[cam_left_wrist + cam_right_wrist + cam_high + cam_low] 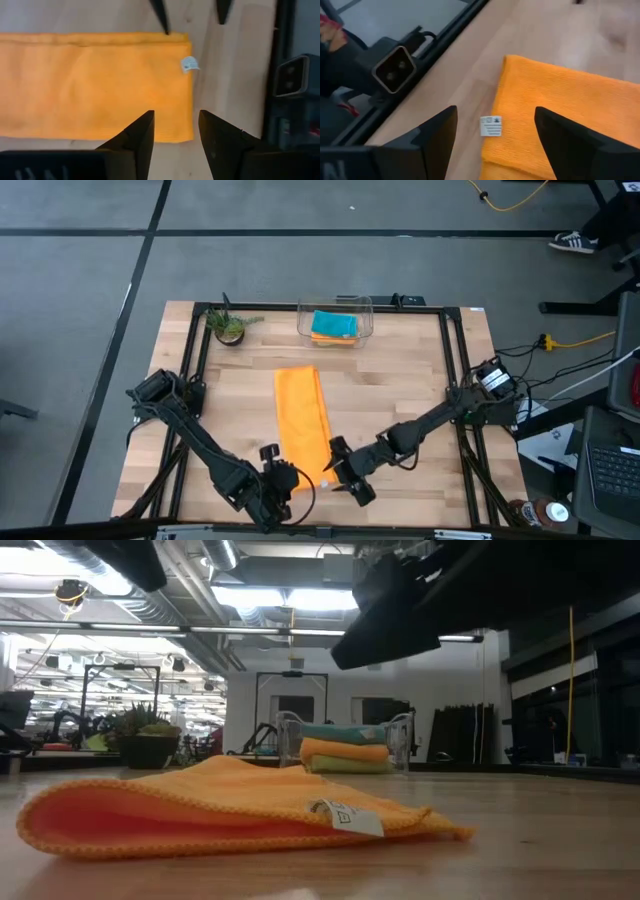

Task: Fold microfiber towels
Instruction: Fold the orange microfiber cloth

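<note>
High view: both open, empty claws flank the orange towel [301, 418]; plant [229, 326], bin [335, 323] behind.

2 tools [283, 478] [340, 465] flank folded orange towel [301, 416].

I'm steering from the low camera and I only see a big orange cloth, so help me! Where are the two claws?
Observer: Both hang over the orange towel at its end nearest the table's front edge. The left gripper is on one side, the right gripper on the other.
Operator: Are they grabbing it?
Observer: No. In the wrist views both sets of fingers stand open above the cloth, holding nothing.
Operator: Is the towel folded?
Observer: From above it lies as a long narrow strip, so it looks folded once lengthwise. Its white tag sticks out at the corner by the right gripper.
Operator: What's in that clear box?
Observer: The clear bin holds folded towels, a teal one on top.
</note>
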Motion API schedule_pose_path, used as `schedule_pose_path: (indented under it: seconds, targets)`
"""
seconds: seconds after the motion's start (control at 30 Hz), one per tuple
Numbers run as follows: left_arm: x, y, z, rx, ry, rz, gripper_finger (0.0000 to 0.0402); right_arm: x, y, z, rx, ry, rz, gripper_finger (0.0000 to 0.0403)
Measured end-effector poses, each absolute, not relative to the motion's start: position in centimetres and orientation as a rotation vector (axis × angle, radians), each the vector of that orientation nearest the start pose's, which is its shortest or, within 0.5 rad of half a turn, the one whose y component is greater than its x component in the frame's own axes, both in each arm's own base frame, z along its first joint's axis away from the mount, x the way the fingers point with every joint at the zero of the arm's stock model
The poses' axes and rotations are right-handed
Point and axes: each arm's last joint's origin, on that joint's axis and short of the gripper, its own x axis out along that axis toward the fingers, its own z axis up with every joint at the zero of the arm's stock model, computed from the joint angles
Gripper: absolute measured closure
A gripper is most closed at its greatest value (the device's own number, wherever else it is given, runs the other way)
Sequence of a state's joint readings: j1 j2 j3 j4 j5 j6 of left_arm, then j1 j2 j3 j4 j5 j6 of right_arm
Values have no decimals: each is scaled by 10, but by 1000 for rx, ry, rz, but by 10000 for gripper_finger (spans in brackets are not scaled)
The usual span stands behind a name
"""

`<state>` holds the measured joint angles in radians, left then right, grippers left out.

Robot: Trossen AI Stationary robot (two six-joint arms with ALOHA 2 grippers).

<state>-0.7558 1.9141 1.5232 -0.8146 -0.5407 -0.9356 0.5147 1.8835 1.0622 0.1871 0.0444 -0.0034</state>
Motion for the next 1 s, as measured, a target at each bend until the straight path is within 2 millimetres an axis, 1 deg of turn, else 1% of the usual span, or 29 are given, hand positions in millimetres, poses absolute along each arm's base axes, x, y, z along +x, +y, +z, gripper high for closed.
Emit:
schedule_pose_path:
  seconds: [0.17, 0.37, 0.5, 0.63, 0.77, 0.9, 1.0]
  targets:
    - [296, -259, 228, -148, 926, 242, 237, 339, 193, 159, -160, 623, 446, 134]
    - [299, -255, 226, -156, 923, 251, 186, 337, 192, 157, -120, 659, 428, 134]
    - [299, -253, 208, -190, 937, 211, 161, 335, 191, 154, -113, 704, 417, 134]
    - [293, -258, 187, -169, 920, 119, 160, 334, 190, 152, -111, 723, 412, 134]
    - [292, -264, 180, -125, 837, 67, 161, 335, 191, 149, -109, 730, 410, 134]
    - [292, -263, 168, -66, 814, 47, 161, 337, 192, 134, -120, 764, 406, 134]
    - [297, -260, 151, -40, 851, 72, 161, 338, 192, 123, -128, 789, 402, 134]
